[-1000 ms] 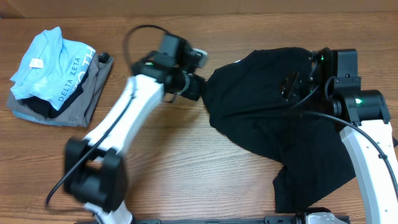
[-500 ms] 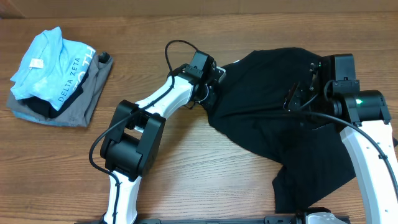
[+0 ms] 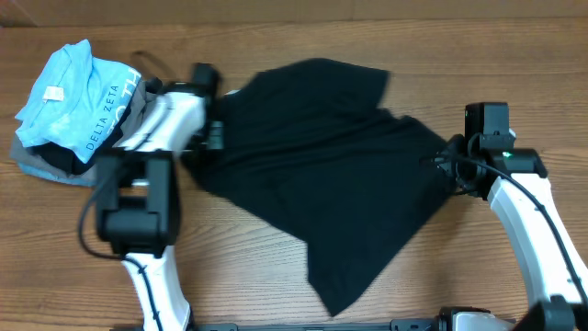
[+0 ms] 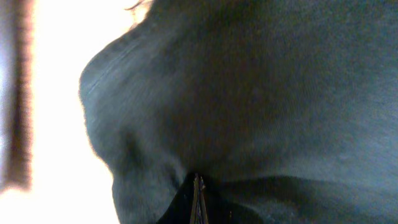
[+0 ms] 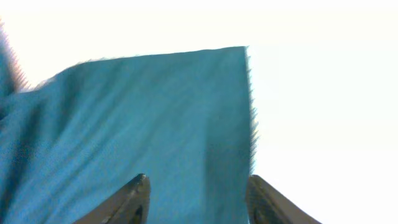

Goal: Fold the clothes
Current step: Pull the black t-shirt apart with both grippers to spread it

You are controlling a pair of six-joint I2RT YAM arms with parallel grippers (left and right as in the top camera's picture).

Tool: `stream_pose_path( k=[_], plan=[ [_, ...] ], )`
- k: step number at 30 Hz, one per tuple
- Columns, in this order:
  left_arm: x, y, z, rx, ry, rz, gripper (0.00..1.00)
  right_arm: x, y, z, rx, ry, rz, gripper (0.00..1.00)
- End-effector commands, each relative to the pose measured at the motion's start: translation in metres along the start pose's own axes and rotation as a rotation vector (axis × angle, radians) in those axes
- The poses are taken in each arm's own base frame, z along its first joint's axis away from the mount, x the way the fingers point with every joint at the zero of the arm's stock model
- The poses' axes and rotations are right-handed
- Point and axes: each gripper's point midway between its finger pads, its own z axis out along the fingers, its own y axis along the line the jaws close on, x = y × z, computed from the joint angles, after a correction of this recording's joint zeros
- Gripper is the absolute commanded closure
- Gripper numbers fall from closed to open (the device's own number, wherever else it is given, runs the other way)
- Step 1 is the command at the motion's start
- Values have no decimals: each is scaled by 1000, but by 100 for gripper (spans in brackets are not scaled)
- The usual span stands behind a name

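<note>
Just right of the light blue shirt pile, the black T-shirt is spread wide. My left gripper, beside that pile, is pressed together on the shirt's edge. My right gripper, far from the pile, has its fingers apart above the cloth, with none between them.

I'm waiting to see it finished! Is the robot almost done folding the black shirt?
Not nearly. Done: the black T-shirt is stretched out fairly flat over the table. In hand: the left end effector is shut on its cloth, and the right end effector sits at the opposite edge with jaws apart. Left: every fold; none shows yet.
</note>
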Motion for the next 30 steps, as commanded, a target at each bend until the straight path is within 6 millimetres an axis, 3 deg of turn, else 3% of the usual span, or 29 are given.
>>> stream_pose_path(
  k=[1,4,7,10,16,19,23,25,28,30],
  plan=[
    [-13,14,-57,142,-112,-119,96,27,11,41,-112,100,-75,48],
    [-17,12,-91,228,-187,-92,87,44,31,61,-235,162,-134,57],
    [-18,9,-128,284,-271,-49,76,48,28,84,-205,177,-121,84],
    [-15,7,-155,324,-326,-37,73,47,7,107,-86,169,-30,96],
    [-7,-3,-195,425,-399,-8,70,29,-68,139,256,47,203,96],
    [-4,-8,-201,453,-404,1,68,-1,-88,147,275,-24,298,96],
    [0,-12,-202,467,-393,19,65,-64,-98,142,201,-108,369,96],
    [0,-15,-203,463,-403,66,61,-110,-89,131,85,-145,341,96],
    [2,-20,-204,463,-405,89,57,-147,-61,112,-105,-132,276,96],
    [3,-22,-204,464,-404,95,53,-162,-38,93,-248,-101,212,82]
  ],
)
